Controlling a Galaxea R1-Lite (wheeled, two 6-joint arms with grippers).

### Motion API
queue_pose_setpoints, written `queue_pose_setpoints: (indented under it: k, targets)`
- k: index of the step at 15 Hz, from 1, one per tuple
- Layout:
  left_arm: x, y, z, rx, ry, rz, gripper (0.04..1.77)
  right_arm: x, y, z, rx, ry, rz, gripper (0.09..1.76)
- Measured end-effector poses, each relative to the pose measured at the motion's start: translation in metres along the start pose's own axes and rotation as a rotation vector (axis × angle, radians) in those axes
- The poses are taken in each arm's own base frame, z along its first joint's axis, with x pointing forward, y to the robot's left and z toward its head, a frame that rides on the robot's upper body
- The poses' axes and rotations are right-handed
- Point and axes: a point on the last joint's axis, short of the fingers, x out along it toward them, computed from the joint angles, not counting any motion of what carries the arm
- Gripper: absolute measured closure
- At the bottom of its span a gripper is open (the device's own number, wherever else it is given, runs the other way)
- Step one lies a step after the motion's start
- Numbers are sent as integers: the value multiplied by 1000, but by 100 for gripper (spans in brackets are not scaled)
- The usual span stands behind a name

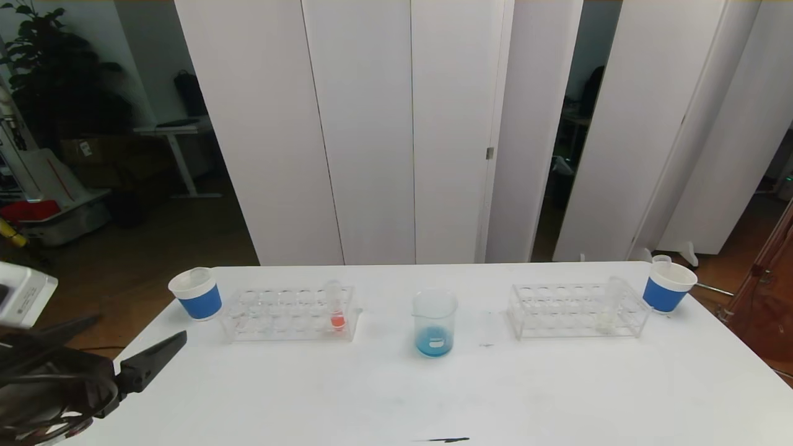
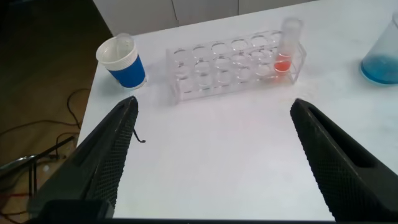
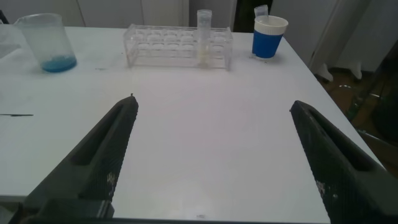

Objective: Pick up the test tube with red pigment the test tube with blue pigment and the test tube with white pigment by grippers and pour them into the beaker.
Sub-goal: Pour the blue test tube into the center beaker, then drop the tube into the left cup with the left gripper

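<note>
Two clear acrylic racks (image 1: pixel 290 314), glass beaker (image 1: pixel 435 322) w/ blue liquid, smooth white table (image 1: pixel 396 390).

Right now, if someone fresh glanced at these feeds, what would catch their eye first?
Probably the beaker at the table's centre, with blue liquid pooled in its bottom. Next, the tube of red liquid standing in the rack on the robot's left, and the two blue-banded paper cups at the far corners. The left tool hangs open over the near left edge.
</note>
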Motion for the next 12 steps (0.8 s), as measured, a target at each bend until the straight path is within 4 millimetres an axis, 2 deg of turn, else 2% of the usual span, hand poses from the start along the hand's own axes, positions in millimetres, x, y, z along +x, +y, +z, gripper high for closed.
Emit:
queue_pose_setpoints:
  k: [4, 6, 8, 12]
  targets:
    - [-67, -19, -28, -10, 33, -35, 6, 0, 0, 0, 0, 0, 0, 10]
    - [-90, -25, -43, -17, -23, -40, 6, 0, 0, 0, 0, 0, 0, 10]
    - [-104, -29, -62, -16, -73, -37, 6, 0, 0, 0, 0, 0, 1, 10]
    - [-113, -35, -98, -19, -117, -19, 6, 0, 0, 0, 0, 0, 1, 10]
